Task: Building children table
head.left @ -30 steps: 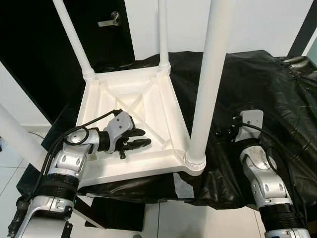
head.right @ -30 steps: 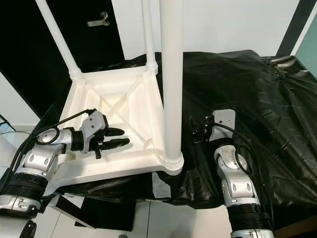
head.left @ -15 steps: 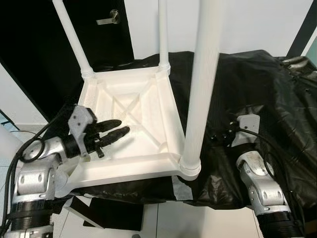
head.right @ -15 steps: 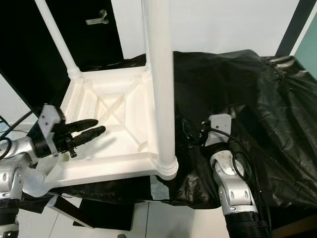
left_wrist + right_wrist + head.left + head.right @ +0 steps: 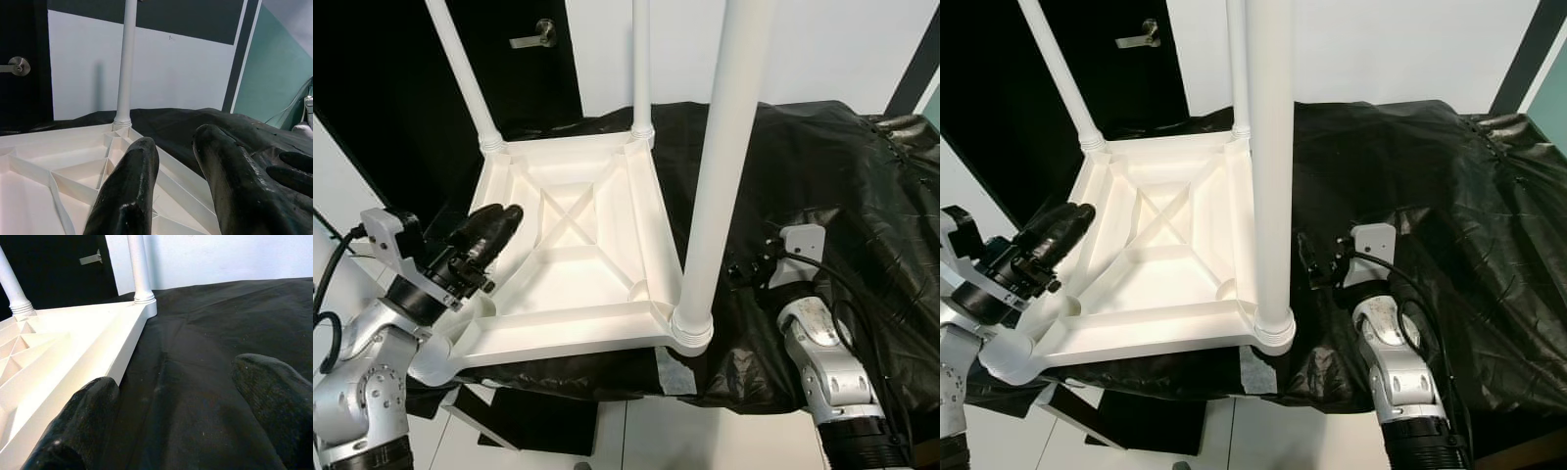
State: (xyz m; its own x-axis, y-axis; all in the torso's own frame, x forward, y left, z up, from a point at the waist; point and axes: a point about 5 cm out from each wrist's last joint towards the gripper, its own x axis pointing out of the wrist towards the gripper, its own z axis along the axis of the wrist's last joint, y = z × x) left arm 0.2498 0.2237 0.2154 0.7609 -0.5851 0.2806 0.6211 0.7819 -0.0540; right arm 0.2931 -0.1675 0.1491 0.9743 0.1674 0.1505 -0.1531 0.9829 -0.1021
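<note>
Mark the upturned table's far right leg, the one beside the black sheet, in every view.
Left eye view: the far right leg rises at top centre, left of the near leg.
Right eye view: top centre, tight against the near leg's left side.
Left wrist view: standing on the table's corner, against the white wall.
Right wrist view: on the corner touching the black sheet.
Shared landmark: the door handle.

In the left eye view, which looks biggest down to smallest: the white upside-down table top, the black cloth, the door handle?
1. Black cloth
2. Table top, though it lies nearer the camera in part, so the gap is unsure
3. Door handle, far back and clearly smallest
</note>
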